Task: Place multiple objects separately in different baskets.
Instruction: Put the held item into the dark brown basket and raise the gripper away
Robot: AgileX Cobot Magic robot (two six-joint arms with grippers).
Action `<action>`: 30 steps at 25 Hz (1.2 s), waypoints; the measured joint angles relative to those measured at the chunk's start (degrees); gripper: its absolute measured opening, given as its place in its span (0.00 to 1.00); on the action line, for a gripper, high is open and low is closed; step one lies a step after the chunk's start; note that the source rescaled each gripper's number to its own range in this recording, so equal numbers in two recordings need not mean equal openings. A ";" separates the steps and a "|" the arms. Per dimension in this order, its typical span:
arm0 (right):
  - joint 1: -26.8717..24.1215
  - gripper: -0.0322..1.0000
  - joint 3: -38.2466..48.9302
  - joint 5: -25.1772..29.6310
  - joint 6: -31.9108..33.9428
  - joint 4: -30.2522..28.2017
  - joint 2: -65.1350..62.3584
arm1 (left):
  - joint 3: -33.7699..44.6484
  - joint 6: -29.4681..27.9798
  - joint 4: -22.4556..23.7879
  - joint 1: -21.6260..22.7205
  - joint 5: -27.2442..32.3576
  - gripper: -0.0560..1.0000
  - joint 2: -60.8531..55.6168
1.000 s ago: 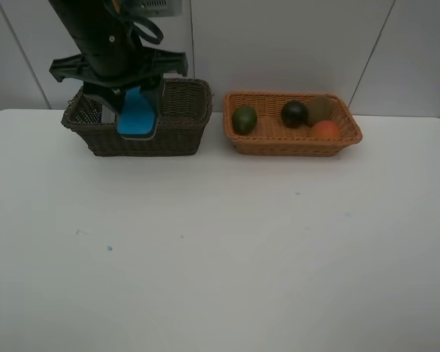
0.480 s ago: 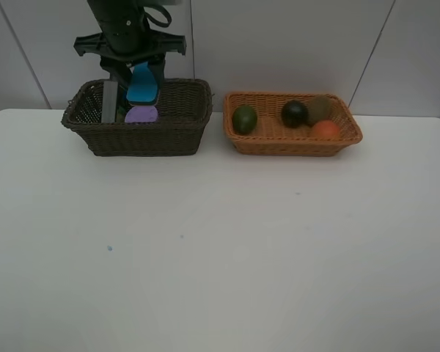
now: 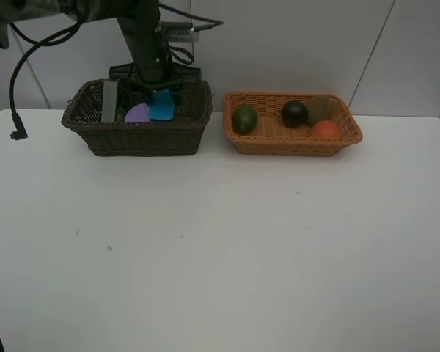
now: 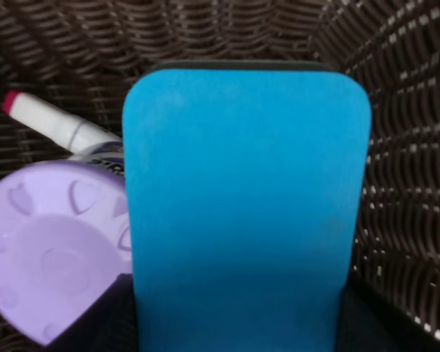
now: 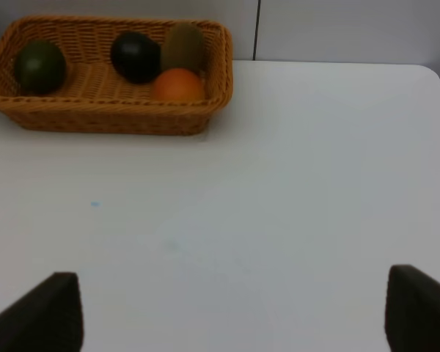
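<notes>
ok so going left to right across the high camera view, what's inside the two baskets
dark basket: grey upright item → purple lid → blue eraser; orange basket: green fruit → dark mangosteen → orange peach. The kiwi overlaps those two, so I leave it out.

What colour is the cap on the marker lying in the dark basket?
Red or magenta: the marker has a white body. The left wrist view shows it best.
</notes>
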 joint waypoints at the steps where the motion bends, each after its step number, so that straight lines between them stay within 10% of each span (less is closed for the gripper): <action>1: 0.00 1.00 0.00 0.00 0.00 0.00 0.00 | 0.00 0.05 0.00 0.08 -0.06 0.66 0.27; 26: 0.00 1.00 0.00 0.00 0.00 0.00 0.00 | -0.23 2.42 0.62 0.07 -1.03 0.66 2.19; 30: 0.00 1.00 0.00 0.00 0.00 0.00 0.00 | -0.38 2.54 -0.47 0.07 -1.08 0.91 2.37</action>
